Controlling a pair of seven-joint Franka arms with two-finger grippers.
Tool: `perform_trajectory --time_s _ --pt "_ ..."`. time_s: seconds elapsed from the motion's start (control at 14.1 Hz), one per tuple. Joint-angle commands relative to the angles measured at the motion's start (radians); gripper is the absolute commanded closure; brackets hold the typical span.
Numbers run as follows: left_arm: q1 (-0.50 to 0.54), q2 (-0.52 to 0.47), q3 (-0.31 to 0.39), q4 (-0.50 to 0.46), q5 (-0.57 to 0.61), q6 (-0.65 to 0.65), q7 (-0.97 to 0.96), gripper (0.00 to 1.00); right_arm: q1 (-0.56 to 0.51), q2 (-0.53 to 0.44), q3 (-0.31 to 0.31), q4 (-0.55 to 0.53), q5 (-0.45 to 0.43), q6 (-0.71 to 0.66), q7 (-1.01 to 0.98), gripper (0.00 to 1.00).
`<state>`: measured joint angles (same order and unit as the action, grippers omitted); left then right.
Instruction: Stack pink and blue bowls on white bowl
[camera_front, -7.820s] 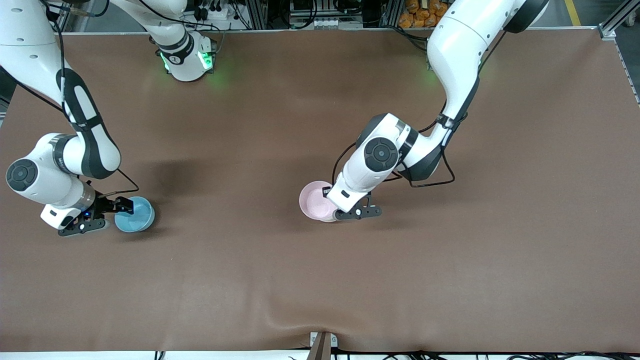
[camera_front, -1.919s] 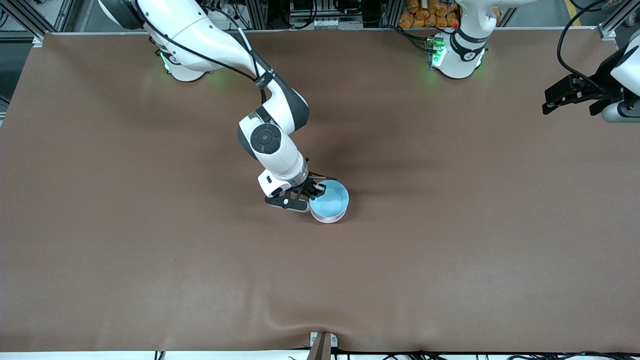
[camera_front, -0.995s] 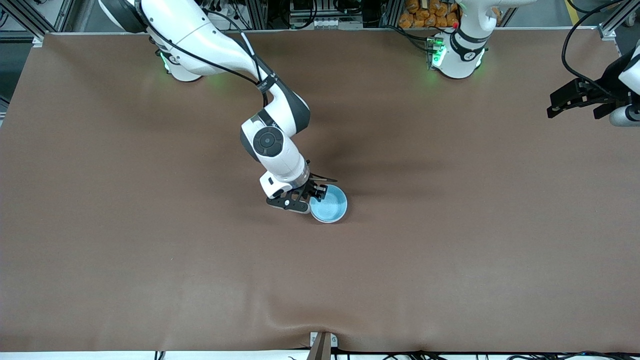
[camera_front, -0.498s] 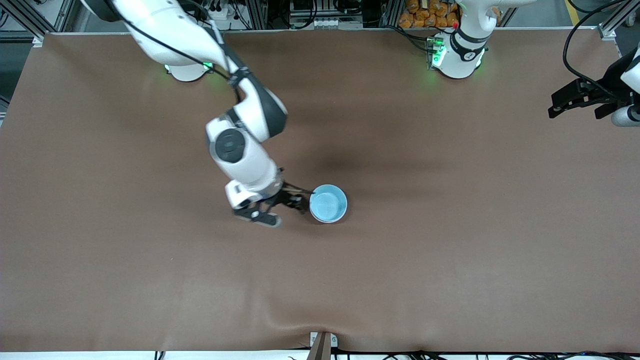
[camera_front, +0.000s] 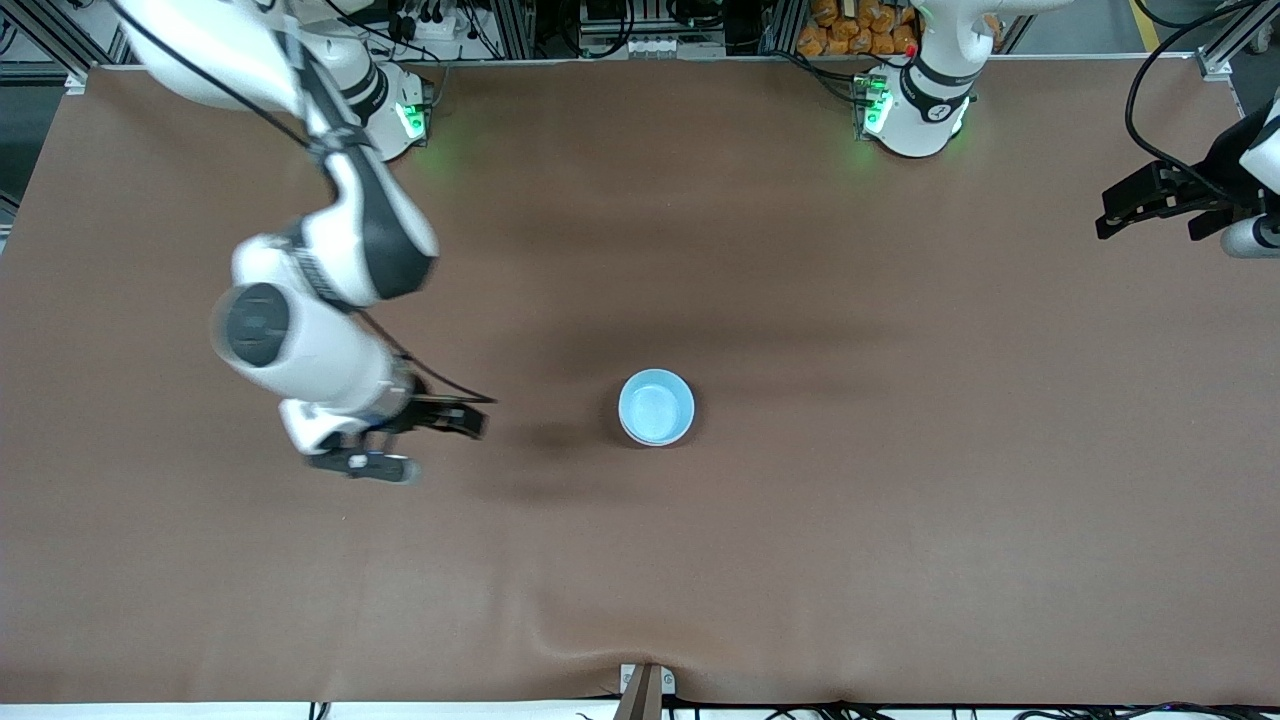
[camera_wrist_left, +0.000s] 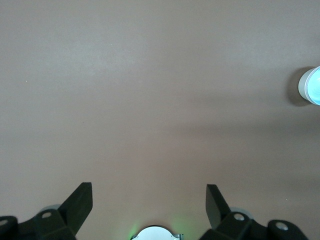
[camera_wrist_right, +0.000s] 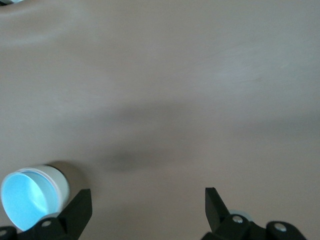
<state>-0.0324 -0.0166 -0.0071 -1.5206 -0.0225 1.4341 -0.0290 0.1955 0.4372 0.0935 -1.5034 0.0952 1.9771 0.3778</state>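
Right tool (camera_front: 420, 440) withdrawn, open, empty | left tool (camera_front: 1150, 205) open | blue bowl (camera_front: 656, 407) hides stack

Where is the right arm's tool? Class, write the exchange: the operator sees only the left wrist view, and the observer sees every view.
Observer: The right tool hangs over bare table, apart from the blue bowl, on the side toward the right arm's end.
Operator: Is it holding anything?
Observer: No. The right wrist view shows it open, with nothing between its fingers.
Operator: My view cuts the bowl off at its edge. What is in it?
Observer: Nothing. The front view shows its blue inside whole. Your left tool waits open at the left arm's end.
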Motion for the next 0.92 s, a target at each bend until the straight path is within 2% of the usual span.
perform_trajectory --time_s 0.0,0.21,0.43,0.64,0.85 --pt "0.005 0.001 -0.005 0.01 0.0 0.005 0.018 0.0 -0.154 -0.135 0.022 -0.055 -0.002 -0.102 -0.208 0.0" --pt "0.005 -0.002 -0.007 0.011 0.0 0.005 0.021 0.0 -0.257 -0.231 0.022 -0.054 -0.002 -0.249 -0.345 0.0" --pt "0.003 -0.002 -0.008 0.011 0.001 0.005 0.023 0.0 -0.318 -0.3 0.005 -0.052 -0.002 -0.293 -0.503 0.0" --pt "0.005 -0.002 -0.008 0.011 0.001 0.005 0.024 0.0 -0.3 -0.347 -0.057 -0.044 -0.003 -0.385 -0.513 0.0" --pt "-0.001 0.0 -0.01 0.011 0.001 0.005 0.031 0.0 -0.295 -0.368 -0.072 -0.04 -0.012 -0.434 -0.514 0.0"
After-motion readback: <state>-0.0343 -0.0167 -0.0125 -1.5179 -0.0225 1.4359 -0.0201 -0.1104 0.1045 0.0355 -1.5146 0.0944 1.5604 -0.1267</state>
